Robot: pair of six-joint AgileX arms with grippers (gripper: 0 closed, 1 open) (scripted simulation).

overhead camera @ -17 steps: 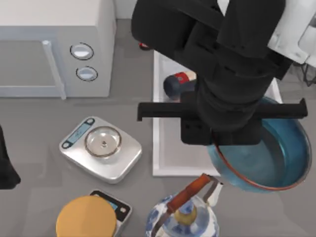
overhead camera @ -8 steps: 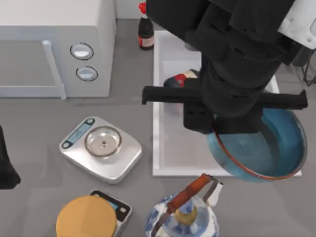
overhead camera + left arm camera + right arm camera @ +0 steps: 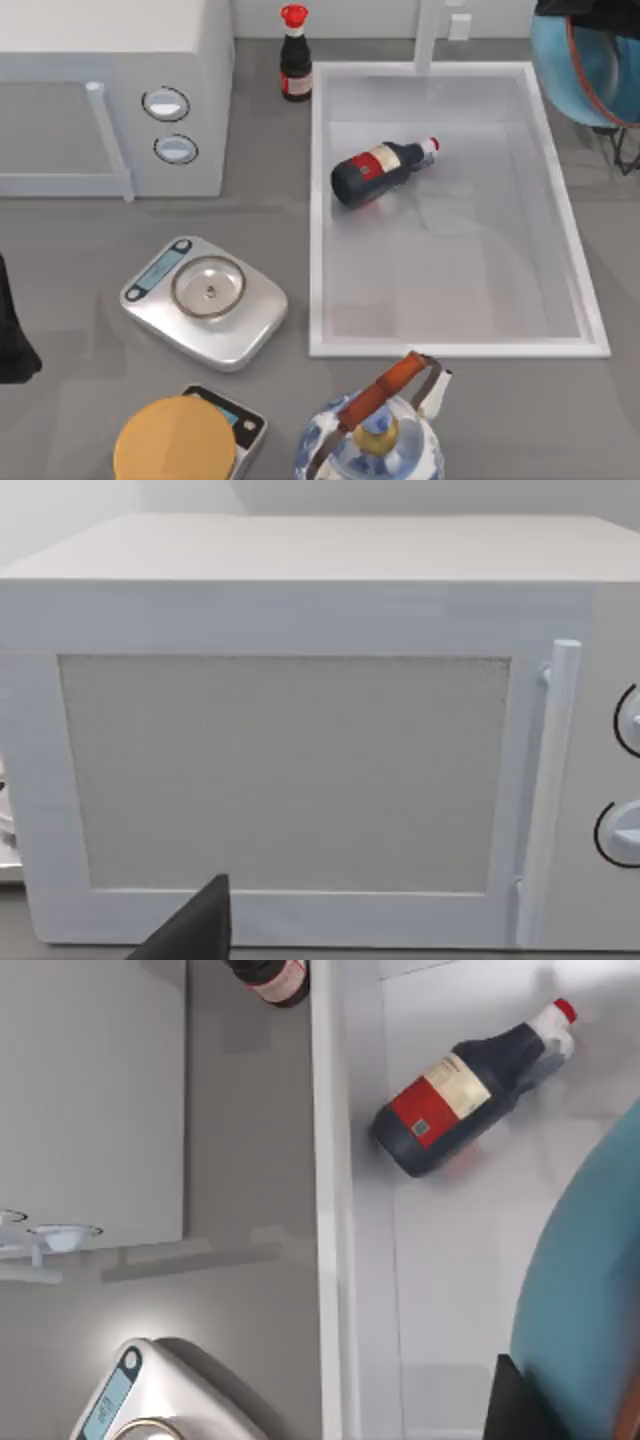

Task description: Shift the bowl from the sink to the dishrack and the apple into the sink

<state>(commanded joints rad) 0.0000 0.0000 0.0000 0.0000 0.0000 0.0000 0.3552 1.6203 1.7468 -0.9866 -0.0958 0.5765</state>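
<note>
Tilting bowl — bottle below

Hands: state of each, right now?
Left hand: parked facing the microwave; open or shut cannot be told.
Right hand: holding the bowl, lifted at the top view's upper right, past the sink.

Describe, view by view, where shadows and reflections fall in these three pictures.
Top view: a soft shadow lies beside the tipped bottle on the sink floor. Left wrist view: the microwave is evenly lit. Right wrist view: the microwave casts a grey shadow towards the kitchen scale.
</note>
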